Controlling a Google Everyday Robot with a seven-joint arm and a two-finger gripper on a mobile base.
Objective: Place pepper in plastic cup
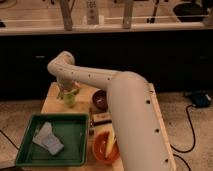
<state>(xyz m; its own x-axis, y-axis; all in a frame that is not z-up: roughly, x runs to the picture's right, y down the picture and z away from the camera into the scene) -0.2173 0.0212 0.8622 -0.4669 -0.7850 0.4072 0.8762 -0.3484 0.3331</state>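
The lime-green plastic cup [70, 98] stands upright at the far left of the wooden table [52, 100]. My white arm reaches from the lower right across the table, bends at the far left and points down. My gripper [67, 89] is right over the cup's rim, partly merging with it in the camera view. The pepper does not show as a separate thing; it may be hidden at the gripper or in the cup.
A dark maroon bowl [100, 100] stands just right of the cup. An orange bowl [100, 150] with something yellow in it is near the front. A green tray [70, 130] holds a pale cloth [47, 140]. A small dark packet [102, 118] lies between the bowls.
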